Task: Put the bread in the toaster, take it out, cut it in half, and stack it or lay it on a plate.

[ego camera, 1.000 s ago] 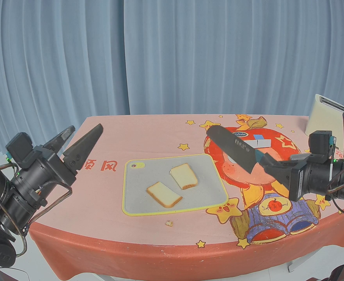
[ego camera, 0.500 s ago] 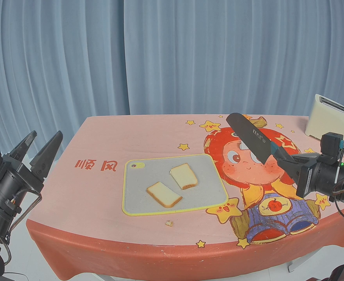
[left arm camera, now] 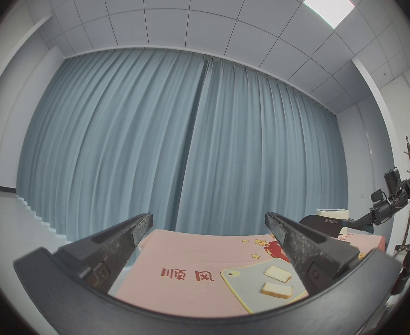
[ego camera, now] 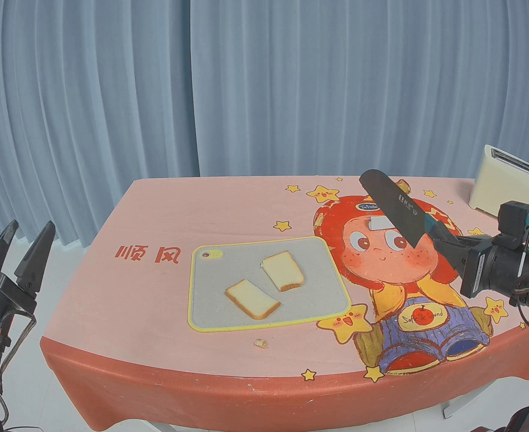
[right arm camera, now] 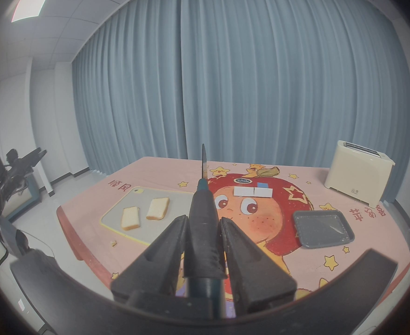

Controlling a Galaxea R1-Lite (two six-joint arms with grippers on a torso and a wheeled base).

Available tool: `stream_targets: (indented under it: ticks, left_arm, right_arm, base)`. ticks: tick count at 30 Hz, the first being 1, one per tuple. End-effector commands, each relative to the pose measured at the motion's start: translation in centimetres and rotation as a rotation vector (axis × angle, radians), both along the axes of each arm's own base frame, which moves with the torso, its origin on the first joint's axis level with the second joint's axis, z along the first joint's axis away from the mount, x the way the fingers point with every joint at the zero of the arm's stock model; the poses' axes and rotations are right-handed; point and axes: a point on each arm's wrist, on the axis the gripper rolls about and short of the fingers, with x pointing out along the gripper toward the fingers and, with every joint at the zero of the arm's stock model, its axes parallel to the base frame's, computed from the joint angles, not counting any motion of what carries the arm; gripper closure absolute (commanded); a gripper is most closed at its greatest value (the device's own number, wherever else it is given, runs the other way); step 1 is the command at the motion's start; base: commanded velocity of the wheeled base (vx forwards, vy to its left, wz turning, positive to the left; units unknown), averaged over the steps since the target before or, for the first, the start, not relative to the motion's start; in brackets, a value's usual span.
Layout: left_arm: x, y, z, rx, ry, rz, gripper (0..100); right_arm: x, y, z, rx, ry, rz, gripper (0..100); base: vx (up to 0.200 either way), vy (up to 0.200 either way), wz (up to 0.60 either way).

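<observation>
The far bread half (ego camera: 283, 270) and near bread half (ego camera: 253, 299) lie just apart on the cutting board (ego camera: 315, 298) in the middle of the tabletop (ego camera: 216, 205), well in from its side edges, as the right pincer (right arm camera: 204, 231) clamps a knife (ego camera: 393, 207) above the right side, the left pincer (ego camera: 32, 224) gapes wide beyond the left edge, and the toaster (ego camera: 505, 180) and plate (right arm camera: 323, 228) sit far right.

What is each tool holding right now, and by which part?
The right tool is shut on the knife by its handle, with the blade sticking out ahead. The left tool is open and holds nothing.
</observation>
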Motion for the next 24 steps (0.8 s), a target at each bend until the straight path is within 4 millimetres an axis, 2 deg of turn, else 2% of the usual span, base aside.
stream_targets:
  ticks: [1, 7, 10, 15, 24]
  left_arm:
    - [-2.0, 0.9, 0.4, 0.032, -0.073, 0.074, 0]
    - [-3.6, 1.2, 0.4, 0.057, -0.080, 0.108, 0]
    - [-5.7, 1.3, -0.3, 0.059, -0.065, 0.109, 0]
    - [-8.8, 1.5, -1.7, 0.061, -0.046, 0.110, 0]
    - [-11.9, 1.7, -4.7, 0.080, -0.012, 0.141, 0]
  right_arm:
    - [0.5, -0.5, 0.2, 0.012, -0.018, -0.040, 100]
    - [1.3, -1.2, -0.3, 0.006, -0.018, -0.092, 100]
    - [2.4, -1.7, -1.1, -0.012, 0.012, -0.137, 100]
    - [3.7, -2.2, -2.0, -0.025, 0.043, -0.175, 100]
    - [4.8, -2.8, -2.7, -0.044, 0.071, -0.209, 100]
  base:
    - [0.000, 0.000, 0.00]
    - [0.000, 0.000, 0.00]
    - [0.000, 0.000, 0.00]
    - [0.000, 0.000, 0.00]
    - [0.000, 0.000, 0.00]
